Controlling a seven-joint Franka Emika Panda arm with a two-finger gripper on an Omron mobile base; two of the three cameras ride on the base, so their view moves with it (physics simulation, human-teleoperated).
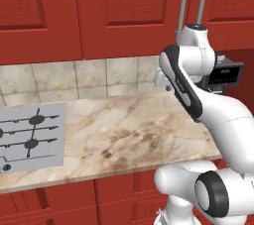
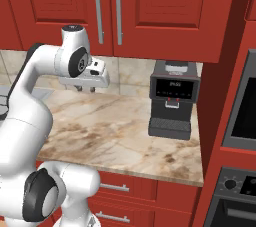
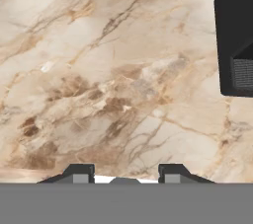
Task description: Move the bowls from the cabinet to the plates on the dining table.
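Observation:
The red wall cabinet [image 1: 124,11] [image 2: 150,6] hangs above the counter with both doors shut, its two grey bar handles [image 2: 98,11] side by side. The bowls are hidden; nothing of them shows past the shut doors. The plates and the dining table are out of view. My gripper [image 2: 85,89] [image 1: 167,88] points down, a good way above the marble counter and below the cabinet's lower edge. In the hand view the gripper [image 3: 123,171] is open, its two dark tips apart with bare marble between them.
A marble counter [image 1: 124,130] with a grey cooktop [image 1: 30,137] on its left lies below me. A black coffee machine [image 2: 172,98] [image 3: 237,35] stands at its right end. A built-in oven [image 2: 242,106] sits in the red tall unit on the right.

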